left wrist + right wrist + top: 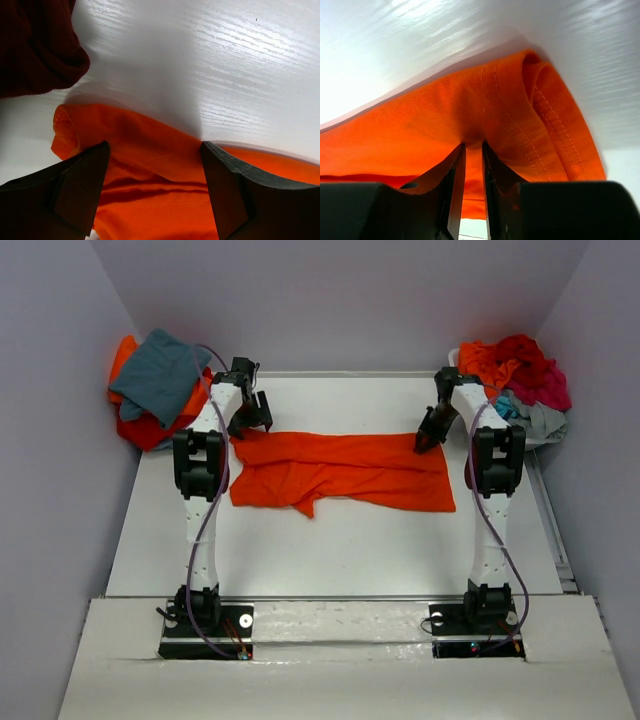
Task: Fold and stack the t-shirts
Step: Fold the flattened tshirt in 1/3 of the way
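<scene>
Bright orange cloth t-shirt [340, 472] lies spread as a wide band across the far half of the white table [330, 550], between the two arms. Left gripper [256, 424] stands wide open, its jaws astride the shirt's far-left corner and holding nothing. Right gripper [428, 440] is nearly closed, its fingertips on the cloth just inside the stitched hem at the far-right corner.

Progress, as judged: this shirt appears partly folded lengthwise, with its near-left edge rumpled. Cross-folds and stacking are not yet done. A pile topped by a teal-grey shirt [160, 375], over red and orange cloth, sits at the far-left corner. Whether it is neatly folded cannot be told. A loose heap of red, magenta, turquoise and grey shirts [515, 380] at the far-right corner looks unfolded, so most of the work is outstanding.

Obstruction: the left pile's dark red edge [35, 45] lies just beside the left gripper and could be snagged.
</scene>
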Robot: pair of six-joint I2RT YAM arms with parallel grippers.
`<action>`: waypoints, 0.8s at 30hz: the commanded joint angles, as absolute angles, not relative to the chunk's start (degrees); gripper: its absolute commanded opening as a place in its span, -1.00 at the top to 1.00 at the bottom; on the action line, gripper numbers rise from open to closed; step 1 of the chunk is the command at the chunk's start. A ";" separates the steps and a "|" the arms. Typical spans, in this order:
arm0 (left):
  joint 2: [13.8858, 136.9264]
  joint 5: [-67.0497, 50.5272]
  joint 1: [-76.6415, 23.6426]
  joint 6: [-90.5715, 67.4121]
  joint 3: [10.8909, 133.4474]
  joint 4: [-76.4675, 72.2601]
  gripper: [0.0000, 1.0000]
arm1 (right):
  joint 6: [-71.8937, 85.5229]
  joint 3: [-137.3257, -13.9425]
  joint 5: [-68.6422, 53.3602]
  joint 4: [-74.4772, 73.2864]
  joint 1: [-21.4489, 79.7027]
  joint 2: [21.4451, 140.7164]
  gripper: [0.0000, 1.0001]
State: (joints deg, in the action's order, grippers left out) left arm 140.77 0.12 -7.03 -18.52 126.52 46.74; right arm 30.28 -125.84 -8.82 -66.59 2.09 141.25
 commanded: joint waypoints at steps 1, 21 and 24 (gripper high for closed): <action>141.94 1.58 -7.03 -17.67 128.41 47.37 -0.74 | 30.85 -122.79 -2.73 -64.25 -0.70 139.75 0.48; 135.80 -1.14 -7.56 -17.49 131.84 42.54 -0.74 | 26.02 -118.56 -9.67 -56.16 -1.85 132.19 0.41; 133.34 -0.53 -8.17 -17.31 131.14 42.71 -0.74 | 25.31 -118.65 -9.67 -57.21 -1.85 130.87 0.40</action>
